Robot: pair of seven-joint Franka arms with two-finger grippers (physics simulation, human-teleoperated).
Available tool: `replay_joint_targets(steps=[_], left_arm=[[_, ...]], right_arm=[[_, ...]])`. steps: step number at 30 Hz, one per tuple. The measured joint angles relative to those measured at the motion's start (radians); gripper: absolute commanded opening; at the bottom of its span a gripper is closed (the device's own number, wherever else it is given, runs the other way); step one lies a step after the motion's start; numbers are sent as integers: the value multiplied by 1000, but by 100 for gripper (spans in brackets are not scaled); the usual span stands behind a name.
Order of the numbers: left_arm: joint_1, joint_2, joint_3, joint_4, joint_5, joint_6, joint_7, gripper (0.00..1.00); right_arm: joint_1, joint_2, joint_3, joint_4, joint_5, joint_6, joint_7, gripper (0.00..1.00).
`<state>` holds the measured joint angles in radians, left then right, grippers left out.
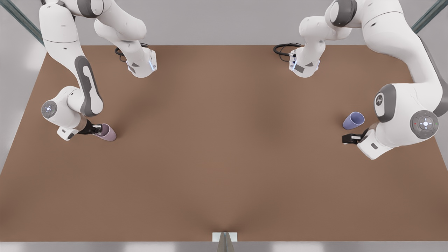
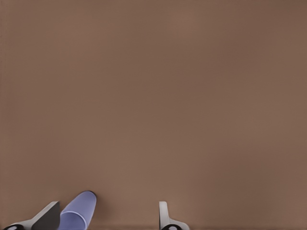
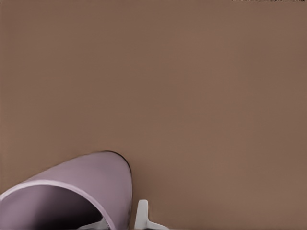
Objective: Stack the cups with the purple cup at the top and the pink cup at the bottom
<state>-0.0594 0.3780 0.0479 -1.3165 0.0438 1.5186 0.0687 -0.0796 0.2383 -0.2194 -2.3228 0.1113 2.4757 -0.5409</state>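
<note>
Matt smooth cups (image 1: 353,120), glossy white arms (image 1: 402,42), matt brown table (image 1: 224,157)

Right gripper (image 1: 95,130) is low at the front view's left, fingers astride a rim; left gripper (image 1: 347,139) is spread low at the front view's right.

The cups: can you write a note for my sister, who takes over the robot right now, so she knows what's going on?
Right gripper, at the front view's left: fingers straddle the pink cup's rim, one inside and one outside; a firm grip can't be confirmed.
Left gripper, at the front view's right: jaws open, empty, beside the purple cup, not touching it.
Pink cup is on the table at the front view's left. The purple cup stands far across on the right.
Done: nothing stacked yet.
Left: set the pink cup upright in an open spot, grasp the purple cup, lower it into the pink one.
</note>
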Motion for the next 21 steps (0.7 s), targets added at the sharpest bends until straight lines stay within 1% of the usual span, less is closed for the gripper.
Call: replay_joint_targets(steps=[4,5,6,7,9,12,13,15,17,18,19,20,21], left_arm=[[-2,-9,2,-12,-1,-1,-1,100],[-2,-24,4,-46,-1,6,-2,100],[-4,-68,11,-126,-1,23,-2,100],[-6,-116,26,-217,-1,44,-3,100],[0,-206,56,-405,-1,109,-4,100],[-6,-262,106,-568,-1,215,-5,100],[-5,-274,123,-618,-1,253,-5,100],[4,-286,150,-710,-2,334,-5,100],[10,-290,170,-782,-1,413,-4,100],[11,-290,178,-817,0,453,-4,100],[8,-289,188,-849,1,491,-4,100],[3,-288,198,-868,2,524,-3,100],[-2,-288,210,-888,3,552,-2,100]], right_arm=[[0,-2,7,2,4,-1,-11,21],[-2,-17,21,7,5,-5,-13,21],[-3,-36,43,27,5,-18,-13,21],[-5,-51,78,64,5,-40,-10,21],[-6,-65,174,143,5,-94,9,21],[8,-50,374,245,5,-163,82,21],[64,-15,410,321,3,-191,116,21],[240,113,439,522,0,-238,208,21],[430,301,443,771,-17,-272,323,21],[502,413,442,928,-34,-297,383,21],[564,520,433,1087,-49,-329,443,21],[632,599,390,1189,-61,-357,503,21],[683,665,360,1253,-69,-379,561,21]])
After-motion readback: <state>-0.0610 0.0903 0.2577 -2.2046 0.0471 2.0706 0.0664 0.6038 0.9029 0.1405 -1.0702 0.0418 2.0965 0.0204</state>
